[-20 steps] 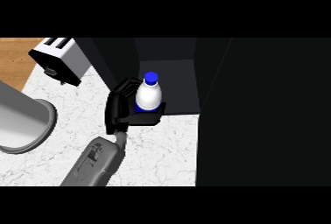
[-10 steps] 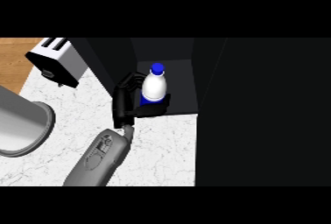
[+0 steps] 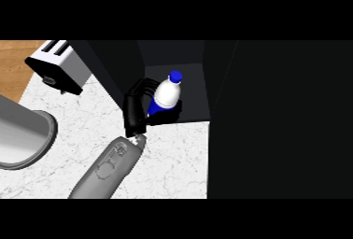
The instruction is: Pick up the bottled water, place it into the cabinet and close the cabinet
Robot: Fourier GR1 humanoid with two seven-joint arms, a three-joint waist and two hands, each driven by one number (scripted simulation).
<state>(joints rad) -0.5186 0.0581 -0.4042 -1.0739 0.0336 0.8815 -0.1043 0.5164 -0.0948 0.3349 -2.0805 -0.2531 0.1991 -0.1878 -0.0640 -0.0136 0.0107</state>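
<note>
The bottled water (image 3: pixel 165 93) is white with a blue cap and a blue label, and it leans a little to the right. My left hand (image 3: pixel 134 112) is shut on it, its fingers curled round the lower body from the left and hiding part of the label. The bottle is held at the mouth of the dark cabinet (image 3: pixel 194 84), above the opening's front edge. A broad black panel (image 3: pixel 283 116), seemingly the cabinet's door or side, fills the view's right. My right hand does not show.
A white toaster (image 3: pixel 59 70) stands at the back left of the marble counter (image 3: pixel 172 158). A large grey round vessel (image 3: pixel 24 135) lies at the left edge. Wooden floor shows at the top left corner.
My left hand has carried the bottle to the right and farther in towards the cabinet's opening. The forearm has followed it.
</note>
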